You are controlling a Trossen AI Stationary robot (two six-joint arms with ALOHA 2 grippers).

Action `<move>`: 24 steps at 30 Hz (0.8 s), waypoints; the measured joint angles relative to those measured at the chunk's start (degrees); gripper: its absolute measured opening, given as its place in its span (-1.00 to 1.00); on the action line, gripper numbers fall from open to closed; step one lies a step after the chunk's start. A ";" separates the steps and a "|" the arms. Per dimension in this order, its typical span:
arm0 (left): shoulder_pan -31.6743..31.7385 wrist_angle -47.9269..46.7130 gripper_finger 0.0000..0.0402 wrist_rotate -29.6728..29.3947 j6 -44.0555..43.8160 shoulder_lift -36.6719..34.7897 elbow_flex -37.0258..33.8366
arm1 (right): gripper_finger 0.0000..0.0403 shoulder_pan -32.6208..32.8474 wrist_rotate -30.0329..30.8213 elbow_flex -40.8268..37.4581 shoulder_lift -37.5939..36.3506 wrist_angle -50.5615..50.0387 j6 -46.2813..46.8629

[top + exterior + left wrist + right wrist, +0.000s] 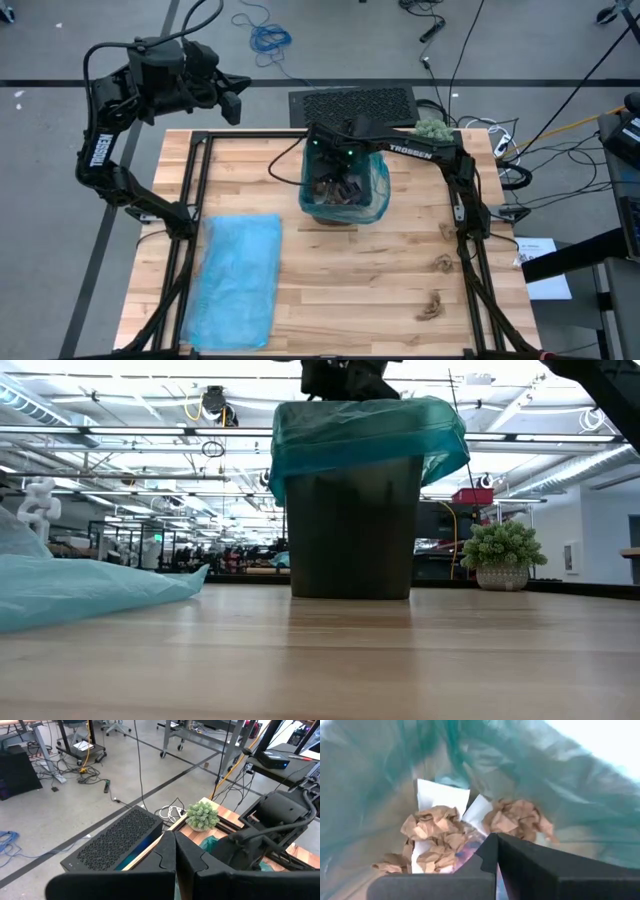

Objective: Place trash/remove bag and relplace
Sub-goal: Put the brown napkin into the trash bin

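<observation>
A dark bin (345,190) (350,525) stands upright on the table, lined with a teal bag (365,425) whose rim folds over the bin's top edge. Brown crumpled paper wads (437,832) and white scraps (440,795) lie at the bottom of the bag. My right gripper (328,160) (495,842) points down into the bin's mouth above the trash, shut, with nothing showing between its fingers. My left gripper (238,100) (175,840) is raised beyond the table's far left corner, shut and holding nothing.
A spare light-blue bag (235,280) (80,590) lies flat on the table's near left. Three brown wads (440,264) lie on the right side near the right arm's base. A small potted green plant (432,130) (503,555) sits at the far right edge, beside a black perforated box (115,840).
</observation>
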 joint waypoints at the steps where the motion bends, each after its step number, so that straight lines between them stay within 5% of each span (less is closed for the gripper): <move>1: 0.00 0.00 -1.00 -0.02 -0.02 0.00 0.00 | -1.00 -0.02 0.02 0.65 0.00 -0.13 0.02; 11: 0.00 0.00 -1.00 -0.02 0.00 0.00 0.00 | -1.00 -2.86 0.02 11.88 -0.29 -8.94 7.14; 24: -0.02 -0.03 -1.00 0.00 0.17 0.00 0.00 | -1.00 -8.04 -3.04 10.26 -13.81 -16.60 24.75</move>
